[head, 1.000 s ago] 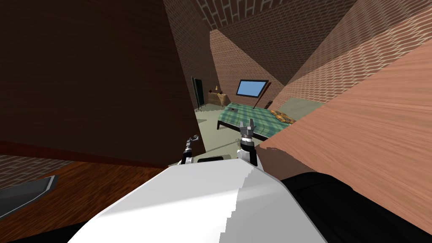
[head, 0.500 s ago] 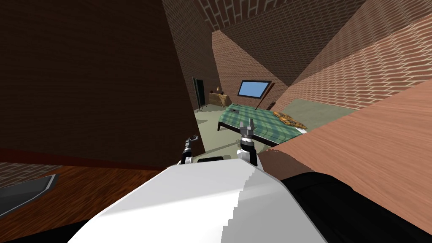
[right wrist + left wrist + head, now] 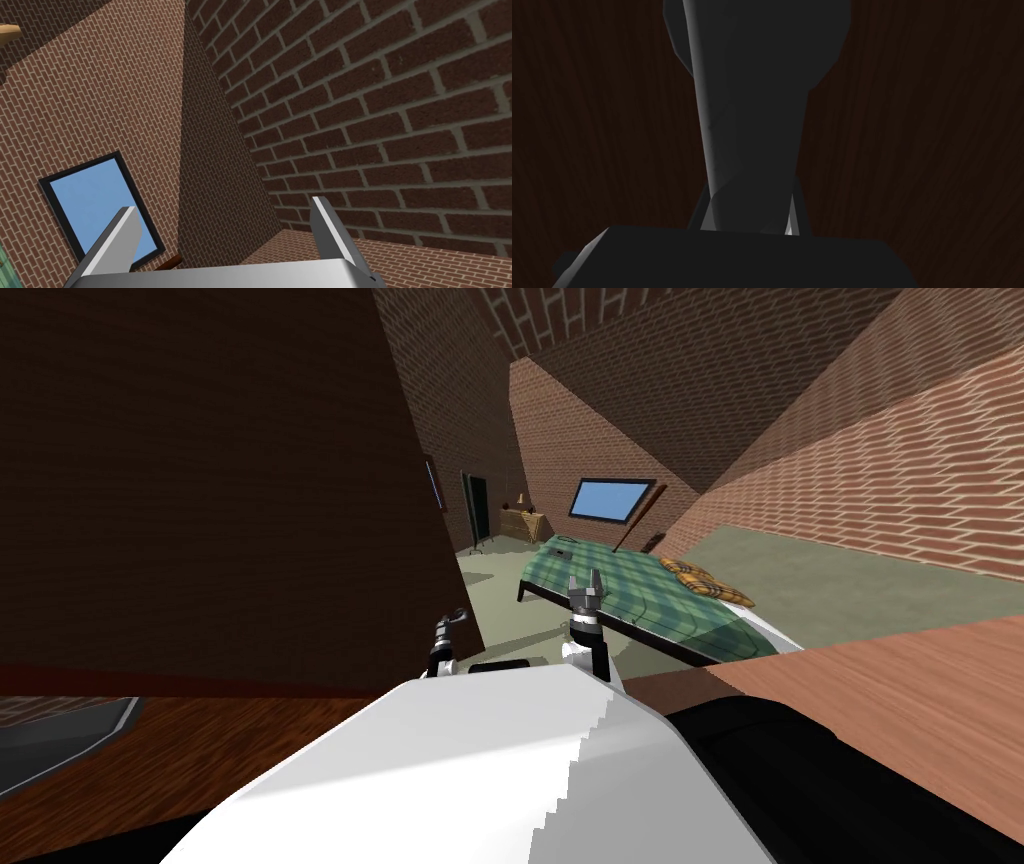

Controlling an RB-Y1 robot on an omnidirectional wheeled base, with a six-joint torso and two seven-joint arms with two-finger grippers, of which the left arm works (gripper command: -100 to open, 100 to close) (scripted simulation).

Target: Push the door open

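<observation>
The dark brown wooden door [image 3: 250, 488] on the left is held by its dark grey handle [image 3: 752, 100] in the pinched left gripper [image 3: 455, 620], the right gripper [image 3: 585, 585] is spread apart, and more green checked bed [image 3: 620, 578] is uncovered than before.

Bed [image 3: 650, 593] ahead, window [image 3: 608, 499] behind it

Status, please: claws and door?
Left claw shut on dark grey lever handle. Right claw open. Dark brown wooden door partly open. Reddish wooden panel close at right.
</observation>
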